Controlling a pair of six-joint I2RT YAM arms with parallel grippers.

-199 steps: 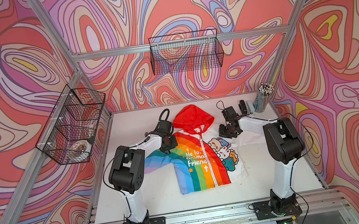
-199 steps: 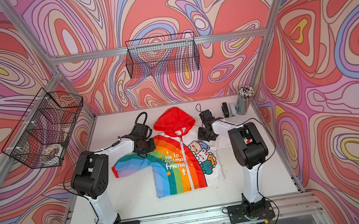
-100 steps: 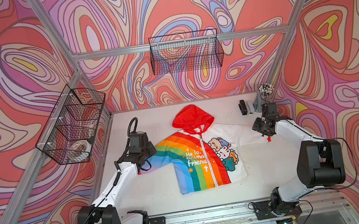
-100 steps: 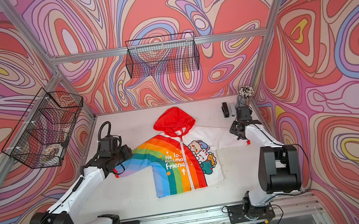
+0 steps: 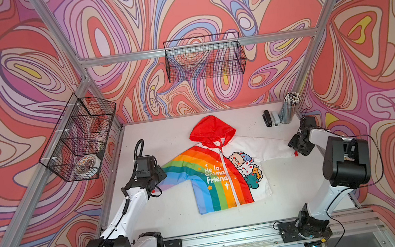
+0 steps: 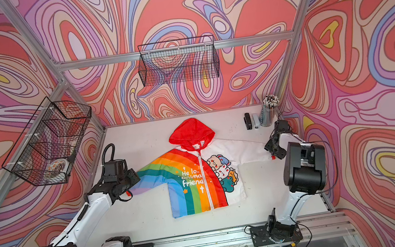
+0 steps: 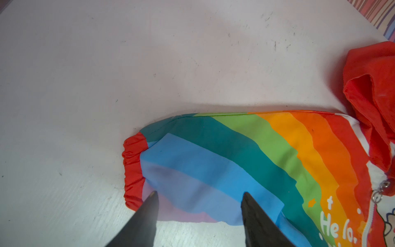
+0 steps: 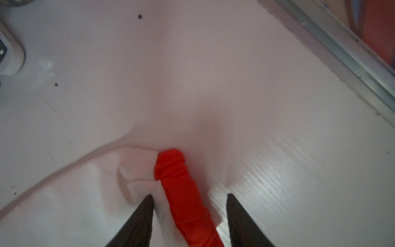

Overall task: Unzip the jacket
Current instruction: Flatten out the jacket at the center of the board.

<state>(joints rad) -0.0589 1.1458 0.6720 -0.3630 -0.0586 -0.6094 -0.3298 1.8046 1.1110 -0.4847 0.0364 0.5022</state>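
A: Where is the jacket found, and how is it laid?

B: It is spread flat, front up, on the table, between the two grippers, with one sleeve drawn out towards each. The rainbow sleeve is seen directly beneath the left gripper, with its red cuff just beyond one fingertip. At the end of the white sleeve, the second red cuff is straddled by the right gripper.

A: Is anything clamped?

B: Nothing, as far as can be seen. Both pairs of jaws are held apart. Cloth lies under the left pair, and the second red cuff lies loose between the right fingers, pinched by neither.

A: Why would the sleeves be stretched outwards?

B: Probably so that the front is kept flat and the zipper is left exposed down the middle. It is judged closed up to the neck. Its pull is seen by the hood, well away from both grippers.

A: What is called for, then?

B: The unzipping itself is judged not begun. The pull would have to be reached by one gripper while the collar is pinned by the other, or the thin fabric may simply be dragged along.
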